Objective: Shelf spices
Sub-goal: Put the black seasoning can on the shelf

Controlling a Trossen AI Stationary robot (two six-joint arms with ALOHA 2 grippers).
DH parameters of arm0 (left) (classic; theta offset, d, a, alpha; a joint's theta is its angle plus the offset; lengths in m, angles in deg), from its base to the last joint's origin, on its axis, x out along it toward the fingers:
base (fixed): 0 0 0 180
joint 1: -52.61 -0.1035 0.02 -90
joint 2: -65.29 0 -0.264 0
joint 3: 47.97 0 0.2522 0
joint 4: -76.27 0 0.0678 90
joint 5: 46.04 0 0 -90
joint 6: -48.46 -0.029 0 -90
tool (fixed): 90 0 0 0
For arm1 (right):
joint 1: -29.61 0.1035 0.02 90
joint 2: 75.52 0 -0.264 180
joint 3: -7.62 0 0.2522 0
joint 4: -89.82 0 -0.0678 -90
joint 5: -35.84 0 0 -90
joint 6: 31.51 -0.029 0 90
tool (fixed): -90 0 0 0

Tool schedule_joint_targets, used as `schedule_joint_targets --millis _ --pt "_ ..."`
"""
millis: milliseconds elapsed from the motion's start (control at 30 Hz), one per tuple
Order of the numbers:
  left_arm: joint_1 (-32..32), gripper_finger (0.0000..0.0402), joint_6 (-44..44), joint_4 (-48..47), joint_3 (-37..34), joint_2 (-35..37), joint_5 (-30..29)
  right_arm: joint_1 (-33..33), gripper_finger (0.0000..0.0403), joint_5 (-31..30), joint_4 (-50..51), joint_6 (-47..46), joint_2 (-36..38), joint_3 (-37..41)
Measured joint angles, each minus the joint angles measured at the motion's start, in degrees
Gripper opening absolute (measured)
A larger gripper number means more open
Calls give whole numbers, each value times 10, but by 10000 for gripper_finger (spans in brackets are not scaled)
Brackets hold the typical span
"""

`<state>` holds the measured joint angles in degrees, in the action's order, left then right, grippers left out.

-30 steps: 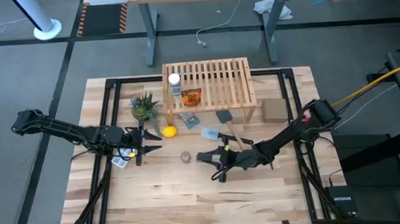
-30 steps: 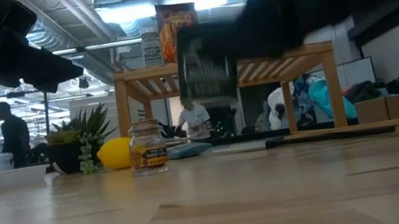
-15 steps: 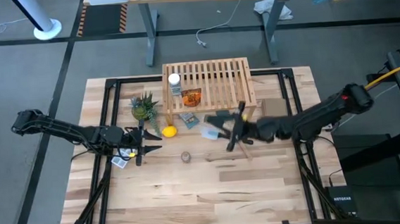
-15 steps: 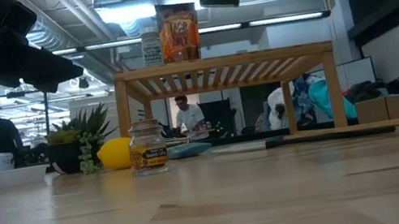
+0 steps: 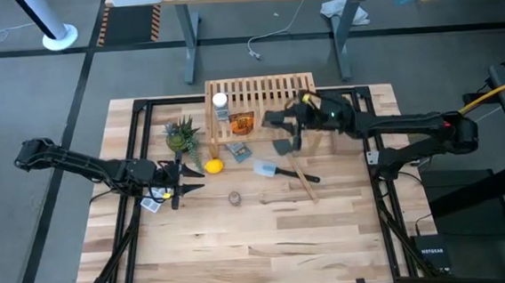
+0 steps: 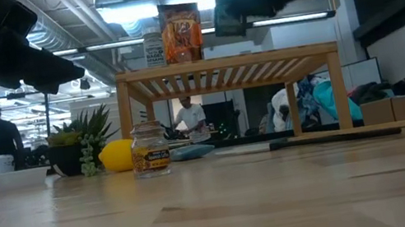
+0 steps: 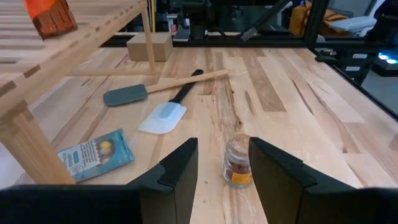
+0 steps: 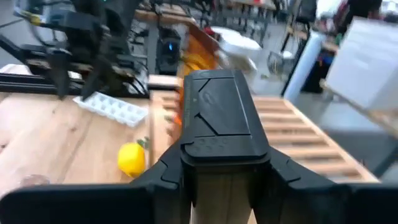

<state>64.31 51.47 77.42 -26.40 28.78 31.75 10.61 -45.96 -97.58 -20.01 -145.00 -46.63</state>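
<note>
Since a moment ago, the right gripper (image 5: pixel 280 122) has swung over the shelf (image 5: pixel 267 91), clenched on the black square container (image 8: pixel 219 115). White-capped jar (image 5: pixel 220 102) and orange container (image 5: pixel 241 123) stand just beside it. Left gripper (image 5: pixel 177 178) hovers released near the glass jar (image 7: pixel 237 162).

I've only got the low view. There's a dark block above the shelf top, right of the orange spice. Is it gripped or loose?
Observer: Gripped. The right wrist view shows the black square container clamped in the right end effector.
Operator: Is it over the slats?
Observer: From above, it hangs over the shelf's front part, right of the orange container.
Operator: And the left arm?
Observer: The left end effector is open, left of the glass jar, not touching it.
</note>
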Motion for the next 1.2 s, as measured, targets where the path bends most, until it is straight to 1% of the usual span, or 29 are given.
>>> schedule_joint_targets --millis 100,233,400,733,800,933,1000,1100,1200 --pt "0 137 0 -14 0 0 0 -35 112 27 5 -12 -1 0" --pt "0 137 0 -15 0 0 0 -58 112 49 2 -31 -9 0" --pt "0 137 0 -15 0 0 0 -59 112 50 -7 -38 -36 0" --pt "0 137 0 -14 0 0 0 -58 113 49 -87 -38 -96 0" --pt "0 137 0 -15 0 0 0 -58 134 48 -89 -37 -96 0" --pt "0 137 0 -21 0 0 0 -58 211 40 -90 -37 -96 0" --pt "0 137 1 -23 0 0 0 -58 243 39 -90 -37 -96 0" --pt "0 137 1 -23 0 0 0 -58 278 34 -89 -37 -96 0" --pt "0 137 1 -23 0 0 0 -58 297 34 -89 -37 -96 0"
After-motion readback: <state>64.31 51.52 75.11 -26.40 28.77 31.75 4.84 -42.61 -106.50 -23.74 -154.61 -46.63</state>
